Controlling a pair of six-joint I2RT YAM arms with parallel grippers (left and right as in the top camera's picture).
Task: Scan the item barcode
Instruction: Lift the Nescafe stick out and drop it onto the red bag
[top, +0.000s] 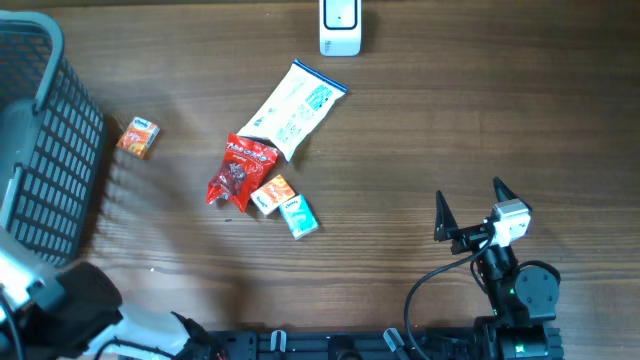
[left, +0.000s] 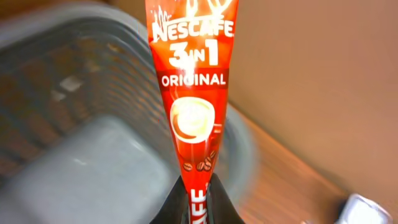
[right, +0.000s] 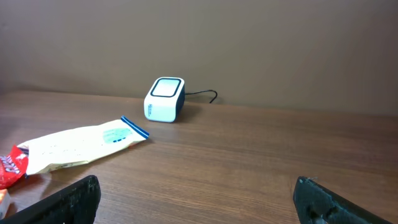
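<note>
A red Nescafe 3-in-1 sachet (left: 194, 93) stands upright in the left wrist view, with my left gripper (left: 198, 199) shut on its lower end. Behind it lies the blurred dark basket (left: 74, 130). The white barcode scanner (top: 340, 28) stands at the table's far edge and shows in the right wrist view as a small white box (right: 165, 99) with a cable. My right gripper (top: 470, 212) sits at the near right, open and holding nothing (right: 198, 193). The overhead view shows only part of the left arm at the bottom left; its gripper and the sachet are out of that frame.
The dark mesh basket (top: 45, 140) fills the left side. Mid-table lie a white pouch (top: 295, 108), a red snack packet (top: 238, 170), a small orange box (top: 272, 192) and a teal box (top: 299, 216). Another orange box (top: 138, 137) lies near the basket.
</note>
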